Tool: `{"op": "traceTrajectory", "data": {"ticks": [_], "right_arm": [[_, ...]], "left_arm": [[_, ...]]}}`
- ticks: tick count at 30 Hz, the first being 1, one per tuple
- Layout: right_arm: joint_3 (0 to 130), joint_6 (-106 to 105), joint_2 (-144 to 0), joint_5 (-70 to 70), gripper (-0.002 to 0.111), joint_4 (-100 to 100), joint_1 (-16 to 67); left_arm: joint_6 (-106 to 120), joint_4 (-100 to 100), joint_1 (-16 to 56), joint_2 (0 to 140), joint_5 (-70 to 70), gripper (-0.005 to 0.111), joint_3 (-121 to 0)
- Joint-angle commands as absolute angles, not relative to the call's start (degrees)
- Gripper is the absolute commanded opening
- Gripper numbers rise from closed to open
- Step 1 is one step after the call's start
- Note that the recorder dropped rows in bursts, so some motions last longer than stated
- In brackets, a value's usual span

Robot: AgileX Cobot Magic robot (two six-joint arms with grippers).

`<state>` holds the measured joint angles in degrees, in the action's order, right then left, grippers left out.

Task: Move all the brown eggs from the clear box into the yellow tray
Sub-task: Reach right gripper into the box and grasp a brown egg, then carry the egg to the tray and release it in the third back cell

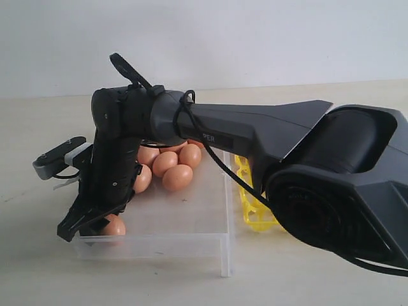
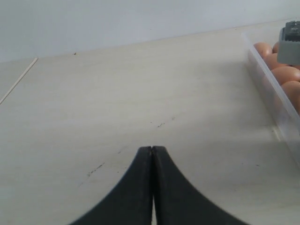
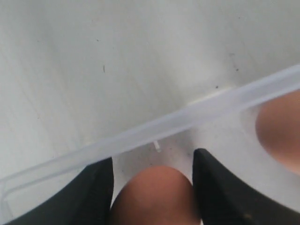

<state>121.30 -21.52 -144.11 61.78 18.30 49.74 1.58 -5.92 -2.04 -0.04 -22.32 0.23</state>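
Counts, exterior view:
- One clear box on the table.
- One yellow tray just beside the box's right wall, mostly hidden behind the right arm.
- Brown eggs: five lie in a tight cluster toward the far side of the box. Slivers of at least one more show behind the arm. One separate egg sits in the near-left corner. All the eggs seen are in the box.

Right hand: it reaches across and down into that near-left corner.
- In the right wrist view its two black fingers stand apart, with the corner egg between them.
- The egg fills the gap and both fingers sit close against its sides. I cannot tell whether they are clamping it or only bracketing it.
- A second egg shows at the frame edge, inside the same translucent wall.

Left hand: clenched, with its two fingers pressed together and nothing between them. It hangs over bare table outside the box. At least four eggs are visible from there through the box wall.
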Motion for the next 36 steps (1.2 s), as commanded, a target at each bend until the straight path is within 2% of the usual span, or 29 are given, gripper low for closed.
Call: {"op": "traceTrajectory", "data": {"ticks": [1,9,15,19,25,28,36], "right_arm": [[121.4,-21.2,-144.5,61.8,0.000,18.2,49.9],[118.5,-21.4,-135.6,60.7,0.000,17.3,48.3],[98.6,-21.4,-119.6,38.7,0.000,16.1,48.2],[78.5,-21.4,-106.6,20.7,0.000,16.5,46.8],[54.2,-24.3,-89.5,-6.2,0.000,24.1,40.3],[50.5,-23.9,-85.8,-7.1,0.000,24.1,34.3],[56.0,-15.7,-91.7,10.9,0.000,15.2,19.9]], "left_arm": [[1.3,-5.8,-1.7,0.0,-21.8,0.000,0.0],[1.3,-5.8,-1.7,0.0,-21.8,0.000,0.0],[1.3,-5.8,-1.7,0.0,-21.8,0.000,0.0],[1.3,-5.8,-1.7,0.0,-21.8,0.000,0.0],[1.3,-5.8,-1.7,0.0,-21.8,0.000,0.0],[1.3,-5.8,-1.7,0.0,-21.8,0.000,0.0],[1.3,-5.8,-1.7,0.0,-21.8,0.000,0.0]]}}
